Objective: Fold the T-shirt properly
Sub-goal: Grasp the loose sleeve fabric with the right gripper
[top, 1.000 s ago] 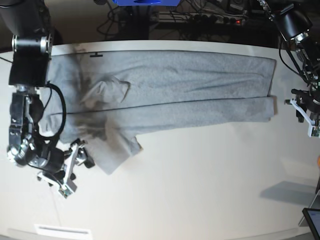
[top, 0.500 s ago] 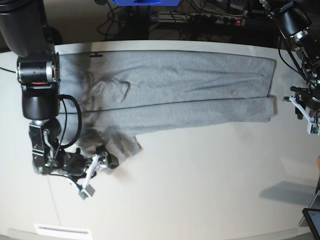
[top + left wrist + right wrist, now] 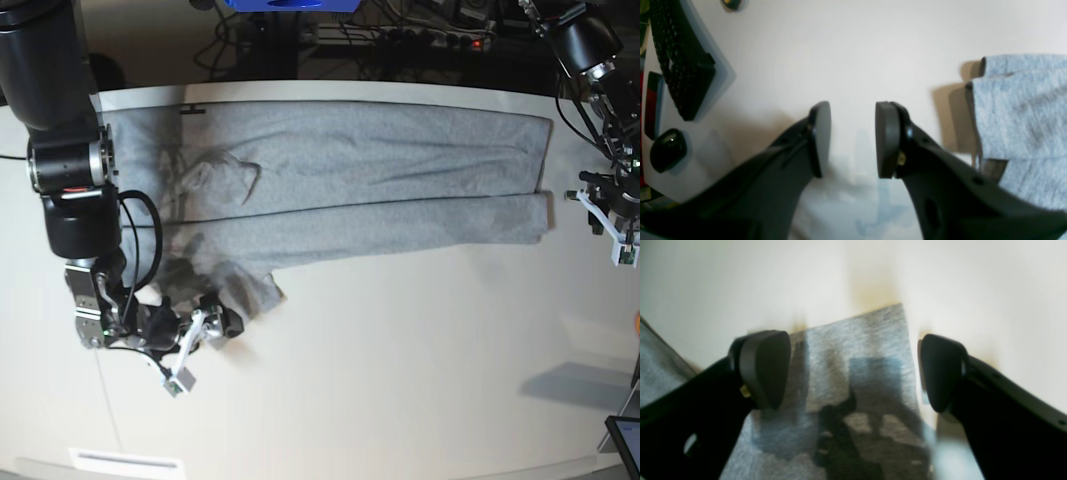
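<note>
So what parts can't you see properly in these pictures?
- The T-shirt's lettering: not in any view; only plain grey cloth shows.
- Its collar end, base view: the right arm's dark links cover part of it.
- Right wrist view: motion blur; whether the open right gripper touches the sleeve flap is unclear.
- Left wrist view: the part-open left gripper hides the table below; the shirt is cut off at the right edge.
</note>
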Available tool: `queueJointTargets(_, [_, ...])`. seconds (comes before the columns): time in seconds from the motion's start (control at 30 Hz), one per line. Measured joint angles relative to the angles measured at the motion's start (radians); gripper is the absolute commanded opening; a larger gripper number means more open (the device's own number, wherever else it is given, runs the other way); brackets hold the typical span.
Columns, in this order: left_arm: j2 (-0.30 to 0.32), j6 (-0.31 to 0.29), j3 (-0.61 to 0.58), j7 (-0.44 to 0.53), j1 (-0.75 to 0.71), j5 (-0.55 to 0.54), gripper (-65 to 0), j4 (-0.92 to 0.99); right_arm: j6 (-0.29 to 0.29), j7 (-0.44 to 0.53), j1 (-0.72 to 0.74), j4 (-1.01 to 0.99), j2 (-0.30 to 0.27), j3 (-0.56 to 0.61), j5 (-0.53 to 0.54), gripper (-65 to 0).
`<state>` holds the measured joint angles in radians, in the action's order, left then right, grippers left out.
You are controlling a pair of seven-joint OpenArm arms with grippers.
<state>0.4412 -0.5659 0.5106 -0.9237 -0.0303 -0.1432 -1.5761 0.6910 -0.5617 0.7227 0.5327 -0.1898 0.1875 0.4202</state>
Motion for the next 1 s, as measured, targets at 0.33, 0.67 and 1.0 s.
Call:
queueJointTargets(0.33, [0.000,0.000,0.000,-0.001,0.000,0.001,-42.3,0.000,0.006,0.066,0.006,-0.090,-0.001,0.000,0.019,-5.9])
queueJointTargets(0.67, [0.000,0.000,0.000,0.000,0.000,0.001,-42.3,0.000,0.005,0.083,-0.006,-0.091,0.014,-0.004,0.031,-6.8])
queueJointTargets(1.0, [0.000,0.000,-0.001,0.000,0.000,0.001,-42.3,0.000,0.009,0.082,-0.027,-0.077,0.014,-0.004,0.046,-9.4])
